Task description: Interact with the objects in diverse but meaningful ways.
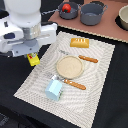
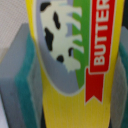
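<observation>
The end effector [image 1: 33, 58] is pinching the yellow butter block [image 1: 33, 60], whose most part the arm is hiding, at nine o'clock from the round tan plate [image 1: 69, 66].

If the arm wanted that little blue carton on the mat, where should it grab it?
Probably from straight above, jaws closing on the two flat side walls of the blue carton, just under its peaked top. It stands upright with bare mat around it; only the fork lies near one side, so the jaws should close across the other direction.

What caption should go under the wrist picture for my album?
Close up: the gripper holds a yellow butter block with a cow picture on it.
</observation>
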